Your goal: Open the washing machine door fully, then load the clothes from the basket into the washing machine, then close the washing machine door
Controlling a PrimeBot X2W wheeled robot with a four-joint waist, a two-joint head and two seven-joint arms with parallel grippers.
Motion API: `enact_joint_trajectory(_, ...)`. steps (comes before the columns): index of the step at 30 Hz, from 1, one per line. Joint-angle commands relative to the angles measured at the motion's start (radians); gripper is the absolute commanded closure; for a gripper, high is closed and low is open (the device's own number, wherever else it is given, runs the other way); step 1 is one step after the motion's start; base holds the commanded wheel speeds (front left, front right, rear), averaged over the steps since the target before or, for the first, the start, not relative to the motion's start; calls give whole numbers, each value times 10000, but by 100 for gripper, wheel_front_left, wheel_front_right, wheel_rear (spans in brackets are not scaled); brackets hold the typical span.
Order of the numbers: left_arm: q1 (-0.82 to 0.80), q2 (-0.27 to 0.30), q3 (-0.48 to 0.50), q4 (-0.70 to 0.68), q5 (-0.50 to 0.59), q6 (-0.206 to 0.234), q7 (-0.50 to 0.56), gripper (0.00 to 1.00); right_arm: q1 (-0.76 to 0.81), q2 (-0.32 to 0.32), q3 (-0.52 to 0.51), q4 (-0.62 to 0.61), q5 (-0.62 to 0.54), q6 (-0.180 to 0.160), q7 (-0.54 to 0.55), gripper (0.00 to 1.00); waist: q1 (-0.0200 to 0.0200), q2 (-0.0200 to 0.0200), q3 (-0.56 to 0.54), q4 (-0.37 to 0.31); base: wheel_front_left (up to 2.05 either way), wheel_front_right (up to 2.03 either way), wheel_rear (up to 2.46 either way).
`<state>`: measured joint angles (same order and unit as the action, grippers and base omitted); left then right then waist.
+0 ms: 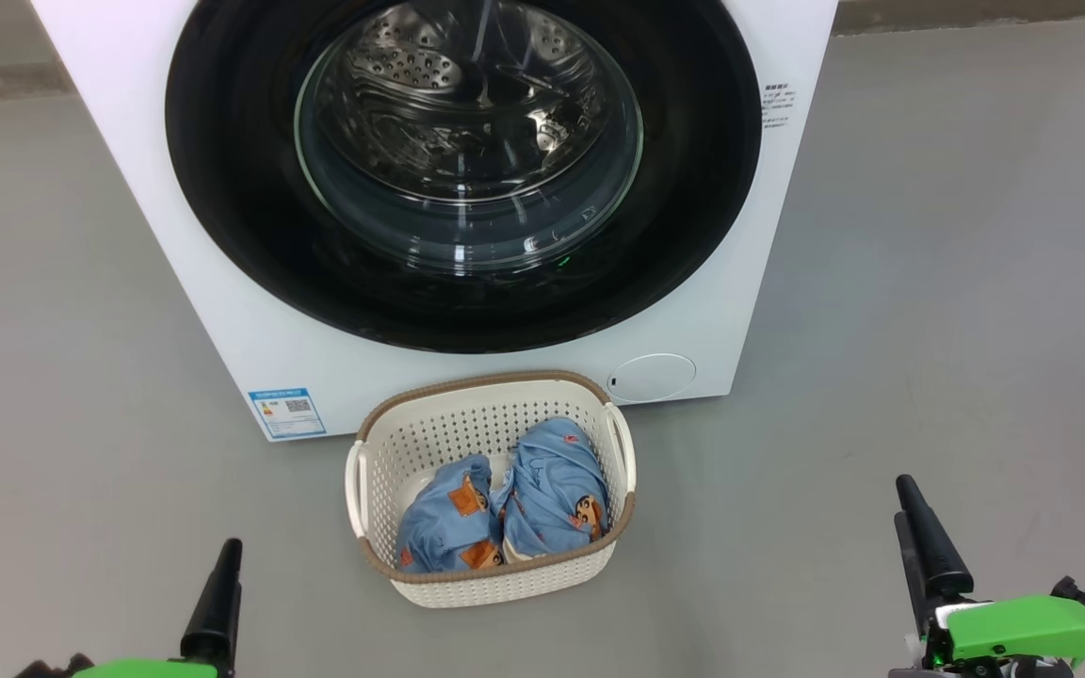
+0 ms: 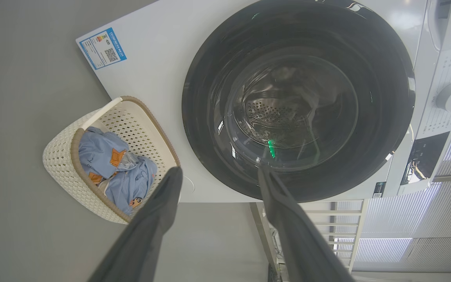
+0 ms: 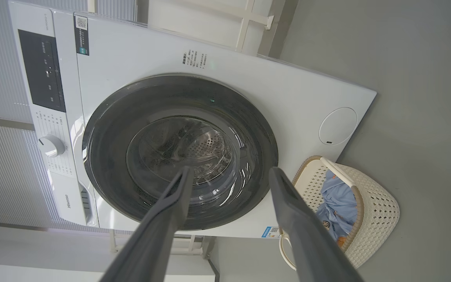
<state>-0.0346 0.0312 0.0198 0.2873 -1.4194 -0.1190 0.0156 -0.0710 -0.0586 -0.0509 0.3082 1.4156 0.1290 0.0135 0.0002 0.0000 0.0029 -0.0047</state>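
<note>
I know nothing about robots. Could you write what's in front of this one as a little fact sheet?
Washing machine: white front-loader on grey floor
Washing machine door: shut
Basket: on floor, in front of machine
Clothes: light blue, bundled in basket
Left gripper: open, empty
Right gripper: open, empty
Task progress: nothing started

One washing machine (image 1: 316,377) — one door (image 1: 693,188), one basket (image 1: 505,589), two clothes bundles (image 1: 552,490).

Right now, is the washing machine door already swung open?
No: the washing machine door lies flush against the washing machine front, with no gap showing around its black rim.
</note>
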Motion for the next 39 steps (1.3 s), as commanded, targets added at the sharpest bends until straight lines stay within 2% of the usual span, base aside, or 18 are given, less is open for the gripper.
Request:
enact_joint_trajectory(1,-494,192,85,-320,188,-50,-108,0,-478,-116,107,-300,-172,6,-88,0,-1,0,-1,2,0,0,0)
enact_joint_trajectory(23,-655,457,-275,-677,2771,-66,-725,0,-961,-424,797,-273,-2561,9,-708,0,-1,0,-7,3,0,0,0)
enact_joint_trajectory(39,-762,543,-239,-667,5491,-78,-1194,0,-1196,-540,1022,-35,-4850,11,-1119,0,-1,0,4,3,0,0,0)
